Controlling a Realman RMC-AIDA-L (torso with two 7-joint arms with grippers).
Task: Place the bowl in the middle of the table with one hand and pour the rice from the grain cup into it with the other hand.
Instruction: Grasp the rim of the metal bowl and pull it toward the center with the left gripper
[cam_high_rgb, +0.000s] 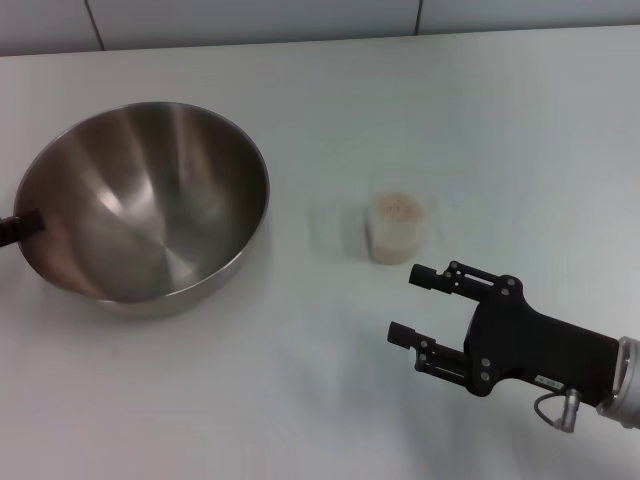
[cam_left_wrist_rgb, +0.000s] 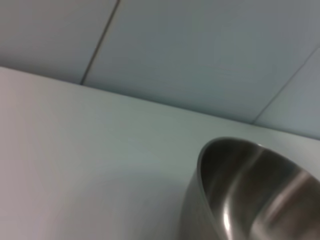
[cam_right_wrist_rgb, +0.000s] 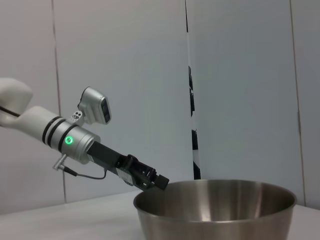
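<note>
The right gripper, lower right in the head view, is matte black with two slim fingers, small screws, a silver wrist ring and a looped grey cable. In the right wrist view, the left arm is silver-white with black bands, a green light and a grey camera box.

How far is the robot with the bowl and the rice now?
Nothing looks finished. The left gripper is at the rim of the bowl, which sits at the table's left side. The right gripper is open, near the grain cup, not touching it. The rice is unpoured.
</note>
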